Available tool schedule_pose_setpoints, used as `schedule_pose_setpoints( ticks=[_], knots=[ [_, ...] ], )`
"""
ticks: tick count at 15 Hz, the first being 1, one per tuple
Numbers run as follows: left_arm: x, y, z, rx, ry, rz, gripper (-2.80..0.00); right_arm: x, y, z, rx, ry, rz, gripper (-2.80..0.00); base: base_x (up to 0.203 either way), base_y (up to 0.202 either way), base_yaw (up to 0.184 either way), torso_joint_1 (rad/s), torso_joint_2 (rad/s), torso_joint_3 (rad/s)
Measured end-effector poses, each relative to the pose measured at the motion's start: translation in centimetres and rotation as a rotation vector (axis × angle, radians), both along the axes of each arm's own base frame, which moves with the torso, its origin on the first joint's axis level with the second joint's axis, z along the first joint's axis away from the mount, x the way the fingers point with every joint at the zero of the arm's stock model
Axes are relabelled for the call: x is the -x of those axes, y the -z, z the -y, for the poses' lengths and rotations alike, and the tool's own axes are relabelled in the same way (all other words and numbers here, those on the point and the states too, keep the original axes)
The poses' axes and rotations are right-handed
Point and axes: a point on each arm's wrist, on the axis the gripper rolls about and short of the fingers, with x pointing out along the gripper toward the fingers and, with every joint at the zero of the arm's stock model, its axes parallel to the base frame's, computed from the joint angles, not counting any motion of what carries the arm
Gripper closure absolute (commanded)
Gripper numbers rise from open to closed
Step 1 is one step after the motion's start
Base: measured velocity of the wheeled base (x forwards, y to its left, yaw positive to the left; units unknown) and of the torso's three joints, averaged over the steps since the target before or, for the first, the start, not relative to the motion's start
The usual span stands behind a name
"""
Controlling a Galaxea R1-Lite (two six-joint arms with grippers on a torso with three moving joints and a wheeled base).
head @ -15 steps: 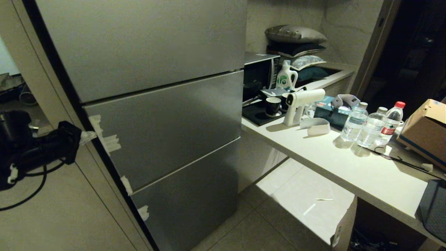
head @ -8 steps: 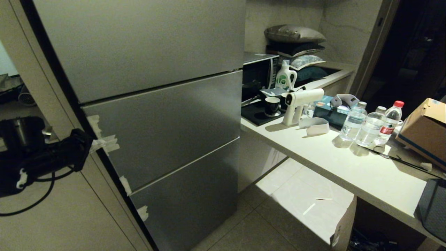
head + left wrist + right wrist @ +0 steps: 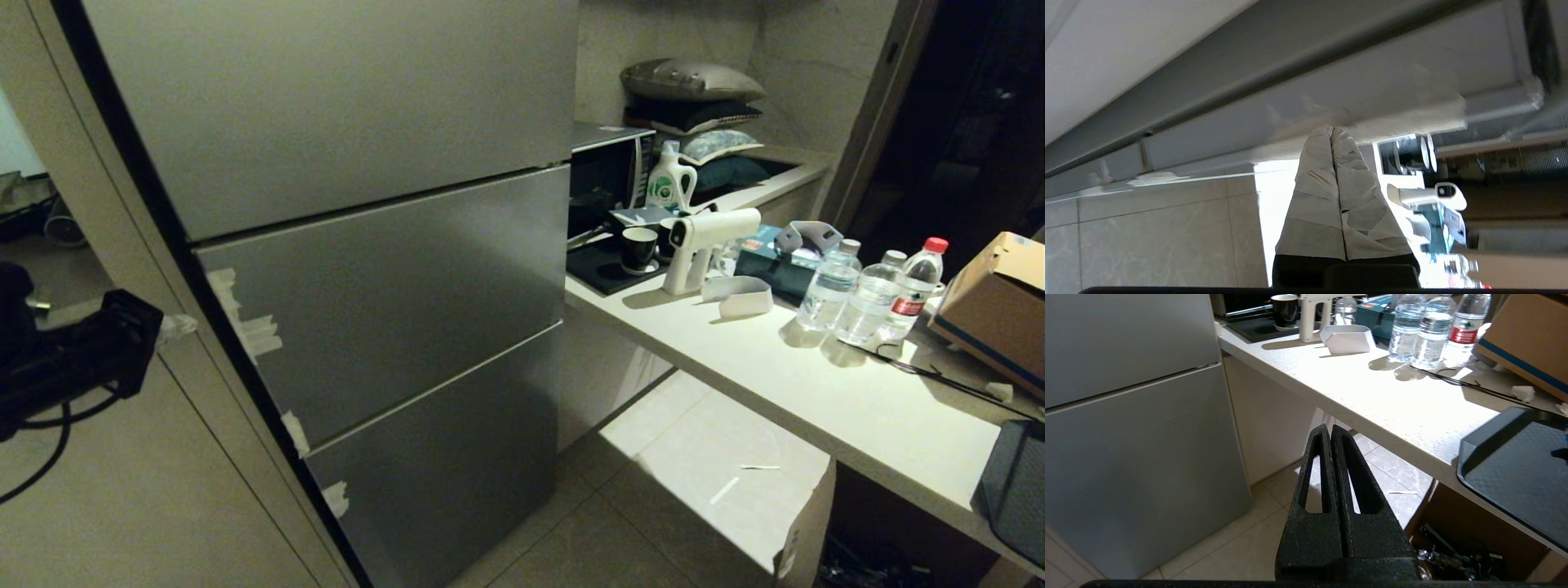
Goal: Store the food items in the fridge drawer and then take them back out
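A: Item one, left pincer (image 3: 175, 327). We are holding it at the left edge of the fridge (image 3: 367, 204), its taped fingers (image 3: 1316, 179) pressed together, nothing between them. It is standing just off the taped side edge of the middle drawer front (image 3: 392, 294), tips pointing toward that edge.

B: Item two, drawer. We are seeing only its steel front, flush with the panels above and below; the clear bin itself is hidden behind it. Its long axis is running across us, left to right, so we are judging that the pull comes out toward us.

A: Item three, right pincer (image 3: 1330, 435). We are keeping it low by the table (image 3: 784, 384), fingers together, empty. The left one is plainly the nearer to the drawer's edge.

B: Item four, food. We are finding neither piece in any view; we cannot tell where they lie. Bottles (image 3: 869, 294) on the table are not ours.
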Motion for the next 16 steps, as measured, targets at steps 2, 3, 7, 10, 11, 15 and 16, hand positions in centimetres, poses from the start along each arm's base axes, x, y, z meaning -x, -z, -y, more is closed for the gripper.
schedule_pose_setpoints(
  ticks=[2, 3, 7, 10, 11, 15, 16],
  knots=[
    [-0.4, -0.2, -0.2, 0.0, 0.0, 0.01, 0.0, 0.0, 0.0, 0.0, 0.0, 0.0, -0.001, 0.0, 0.0, 0.0, 0.0, 0.0, 0.0, 0.0],
    [-0.9, -0.2, -0.3, 0.004, 0.0, 0.014, 0.0, 0.0, 0.0, 0.0, 0.0, 0.0, 0.0, 0.0, 0.0, 0.0, 0.0, 0.0, 0.0, 0.0],
    [-2.7, 0.2, 0.1, 0.018, 0.026, 0.021, 0.0, 0.0, 0.0, 0.0, 0.0, 0.0, -0.001, 0.0, 0.0, 0.0, 0.0, 0.0, 0.0, 0.0],
    [-3.6, 0.2, 0.3, 0.031, 0.036, 0.031, 0.0, 0.0, 0.0, 0.0, 0.0, 0.0, 0.0, 0.0, 0.0, 0.0, 0.0, 0.0, 0.0, 0.0],
    [-3.9, 0.2, 0.5, 0.034, 0.04, 0.032, 0.0, 0.0, 0.0, 0.0, 0.0, 0.0, -0.001, 0.0, 0.0, 0.0, 0.0, 0.0, 0.0, 0.0],
    [-4.2, 0.3, 1.2, 0.038, 0.059, 0.027, 0.0, 0.0, 0.0, 0.0, 0.0, 0.0, 0.0, 0.0, 0.0, 0.0, 0.0, 0.0, 0.0, 0.0],
    [-4.2, 0.4, 1.3, 0.039, 0.064, 0.025, 0.0, 0.0, 0.0, 0.0, 0.0, 0.0, 0.0, 0.0, 0.0, 0.0, 0.0, 0.0, 0.0, 0.0]
  ],
)
